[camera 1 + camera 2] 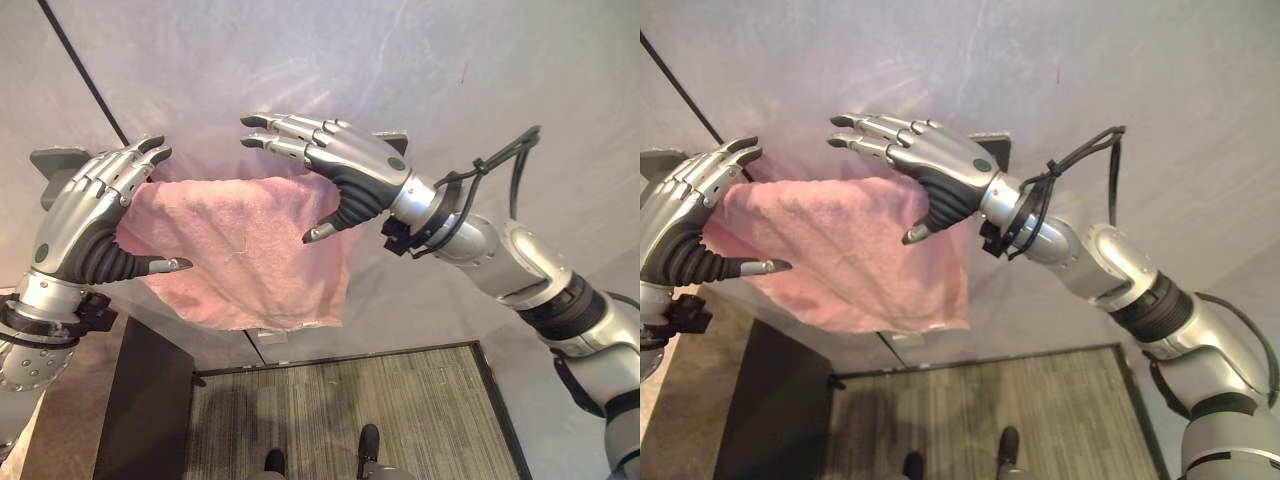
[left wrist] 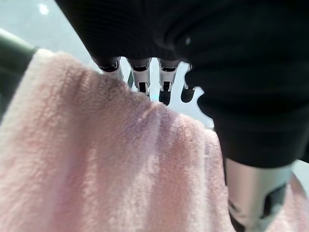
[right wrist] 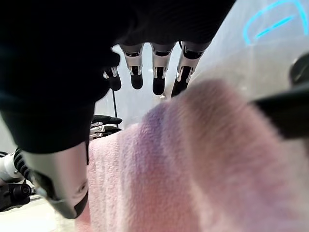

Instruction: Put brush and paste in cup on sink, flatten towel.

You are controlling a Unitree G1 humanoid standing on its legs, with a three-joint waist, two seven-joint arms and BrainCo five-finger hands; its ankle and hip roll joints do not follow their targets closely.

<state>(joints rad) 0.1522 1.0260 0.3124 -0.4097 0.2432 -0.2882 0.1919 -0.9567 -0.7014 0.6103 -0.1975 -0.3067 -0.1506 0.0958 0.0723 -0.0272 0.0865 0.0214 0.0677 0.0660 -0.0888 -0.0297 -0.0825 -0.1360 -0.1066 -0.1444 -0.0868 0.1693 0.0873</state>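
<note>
Left hand [image 1: 85,215] is up at the left end of the pink towel [image 1: 240,255], fingers [image 1: 125,170] stretched out nearly straight over the towel's top edge and lying against it, thumb [image 1: 165,266] poking out in front of the cloth lower down. Nothing pinched there, it's a flat, open hand resting on the fabric. From the left wrist view the fingertips [image 2: 140,79] reach just past the towel's upper fold toward the pale wall [image 1: 400,70] behind.

Right hand [image 1: 335,165] is over at the towel's right end, also spread wide, fingers [image 1: 285,135] pointing left above the top edge, thumb [image 1: 322,230] hooked down in front of the cloth. In the right wrist view the fingertips [image 3: 157,82] hang clear above the pink pile and the left hand's dark tips show beyond. Whether the palm actually touches the towel, I cannot tell.

The towel itself hangs against the wall between the two hands, draped over a rail whose dark bracket [image 1: 60,165] sticks out at the left and another bracket [image 1: 392,138] peeks behind the right hand. Its lower edge sags unevenly, deeper on the right, with folds bunched in the middle.

Below, a dark cabinet side [image 1: 145,405] stands at the left and a striped grey floor [image 1: 400,410] stretches to the right. No writing readable anywhere.
</note>
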